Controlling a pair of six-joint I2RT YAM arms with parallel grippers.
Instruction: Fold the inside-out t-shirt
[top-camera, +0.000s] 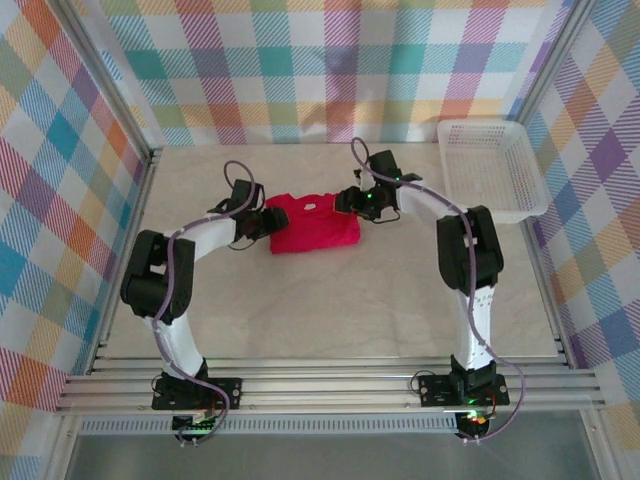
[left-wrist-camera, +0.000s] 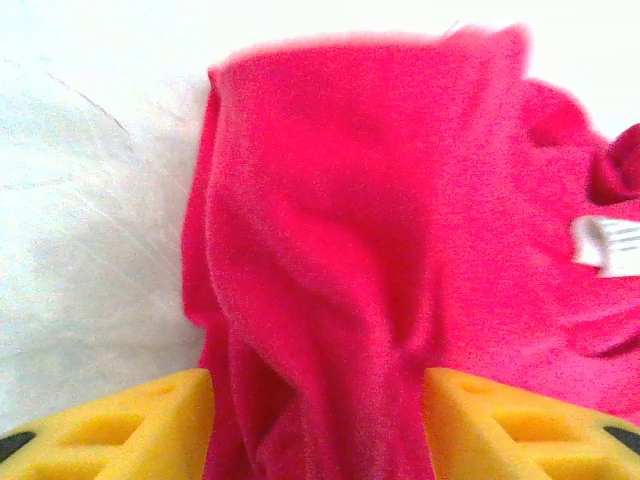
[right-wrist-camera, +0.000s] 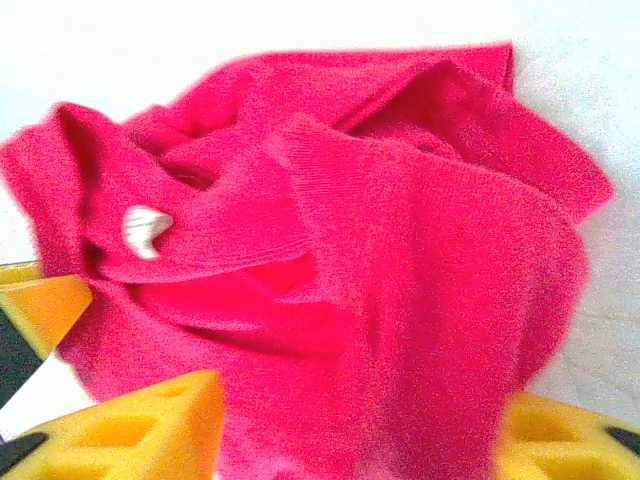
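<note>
Hands flank the t-shirt (top-camera: 312, 232): left hand (top-camera: 267, 221) and right hand (top-camera: 346, 204) low, half open astride its cloth.

This looks like a robot lab. A left arm (top-camera: 168, 300) and a right arm (top-camera: 470, 255) are bolted to metal rails (top-camera: 330, 386) at the table's (top-camera: 330, 320) near edge, with bright checked walls (top-camera: 330, 60) all around.

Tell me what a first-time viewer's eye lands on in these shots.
The bright red t-shirt, bunched into a rough rectangle in the middle of the table, grabs attention first. The left end effector and right end effector flank it, their yellow fingers spread with cloth between them. A white mesh basket sits at the far right corner, against loud plaid walls.
</note>
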